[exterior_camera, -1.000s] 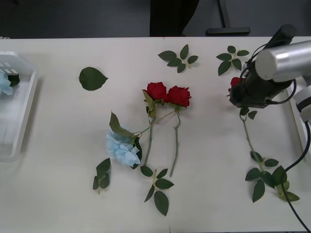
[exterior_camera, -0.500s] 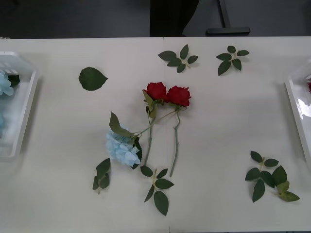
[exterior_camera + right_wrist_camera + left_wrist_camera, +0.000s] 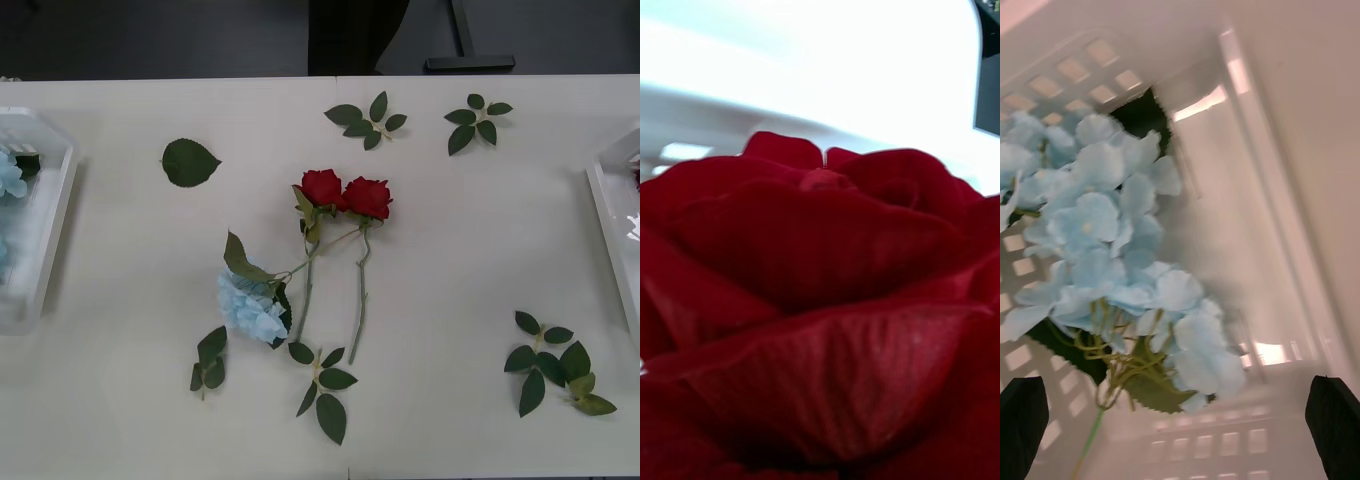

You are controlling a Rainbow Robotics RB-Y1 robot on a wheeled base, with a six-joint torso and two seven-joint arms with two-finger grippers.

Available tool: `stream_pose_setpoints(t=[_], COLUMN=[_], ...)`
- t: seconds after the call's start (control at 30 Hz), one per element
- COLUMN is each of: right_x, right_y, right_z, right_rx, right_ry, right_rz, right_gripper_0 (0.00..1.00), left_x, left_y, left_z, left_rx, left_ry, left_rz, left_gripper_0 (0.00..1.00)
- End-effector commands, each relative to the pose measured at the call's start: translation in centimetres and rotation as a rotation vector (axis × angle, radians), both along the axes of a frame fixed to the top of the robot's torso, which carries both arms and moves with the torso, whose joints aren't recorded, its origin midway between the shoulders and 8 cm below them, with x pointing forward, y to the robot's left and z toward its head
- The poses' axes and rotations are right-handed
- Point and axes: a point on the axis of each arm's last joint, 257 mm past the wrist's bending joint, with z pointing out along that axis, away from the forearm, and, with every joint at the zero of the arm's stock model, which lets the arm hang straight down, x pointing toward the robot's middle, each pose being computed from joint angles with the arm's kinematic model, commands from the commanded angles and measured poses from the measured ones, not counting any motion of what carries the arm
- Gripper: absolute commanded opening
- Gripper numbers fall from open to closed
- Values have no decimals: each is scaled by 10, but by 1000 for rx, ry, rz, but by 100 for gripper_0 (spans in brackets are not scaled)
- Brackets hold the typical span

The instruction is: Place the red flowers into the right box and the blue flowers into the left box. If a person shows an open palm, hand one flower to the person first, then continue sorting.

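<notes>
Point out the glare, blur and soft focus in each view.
Front view: sharp; glare on the shallow white right tray's rim. Right wrist view: a deep-red rose bloom very near the lens, soft; background washed out white. Left wrist view: pale blue hydrangea cluster in the white ridged left tray, blurred, with bright reflections.

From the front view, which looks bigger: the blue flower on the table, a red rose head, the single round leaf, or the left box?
1. The left box, though cut off at the edge.
2. The blue flower.
3. The single leaf and each red rose head look too alike to rank.
</notes>
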Motion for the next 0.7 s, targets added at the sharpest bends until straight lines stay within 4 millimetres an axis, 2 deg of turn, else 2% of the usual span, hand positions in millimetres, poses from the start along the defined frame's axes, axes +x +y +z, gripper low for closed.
stream_pose_setpoints(t=[0.03,0.13,0.17,0.27,0.3,0.4,0.57,0.63,0.7], right_x=[29,33,34,35,35,33,29,28,28], right_y=[31,41,42,43,42,36,26,24,24], right_z=[1,-6,-5,-4,-5,-1,4,5,6], right_rx=[55,86,87,90,90,77,69,72,80], right_ry=[-85,-100,-104,-113,-115,-117,-117,-118,-121], right_rz=[4,-8,-7,-8,-9,-18,-29,-28,-25], right_gripper_0=[0,0,0,1,8,38,68,79,87], left_x=[6,7,7,13,16,34,57,66,74], left_y=[-27,-54,-59,-91,-101,-137,-186,-214,-251], left_z=[41,42,41,40,38,29,15,10,8], left_rx=[-177,-255,-269,-341,-353,-366,-370,-391,-444], left_ry=[-68,-70,-68,-56,-49,-39,-42,-39,-19], left_rz=[148,176,181,186,182,179,193,186,174], left_gripper_0=[100,100,100,100,100,100,100,100,100])
